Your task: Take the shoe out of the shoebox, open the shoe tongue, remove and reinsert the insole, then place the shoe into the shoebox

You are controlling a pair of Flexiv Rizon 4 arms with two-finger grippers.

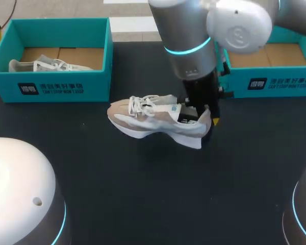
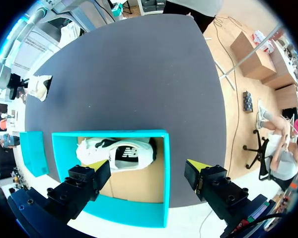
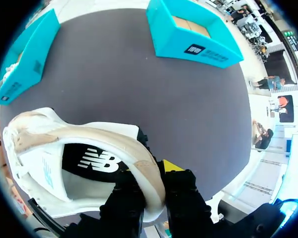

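Right gripper (image 3: 152,186) pinches the heel (image 3: 148,174) of the shoe (image 3: 64,163), one finger inside the collar and one outside, narrow. The insole (image 3: 94,161) shows just ahead of the inner finger, and the toe stretches away over the table (image 1: 143,194). The right box (image 1: 275,81) sits close behind this gripper; the left box (image 1: 56,84) is well off past the toe.

Left gripper (image 2: 149,171) hangs wide and empty over the left box, above a spare shoe (image 2: 119,153).

Risk: a grip on the soft collar alone may let the long toe sag and swing, so the shoe could slip free or snag a box wall.
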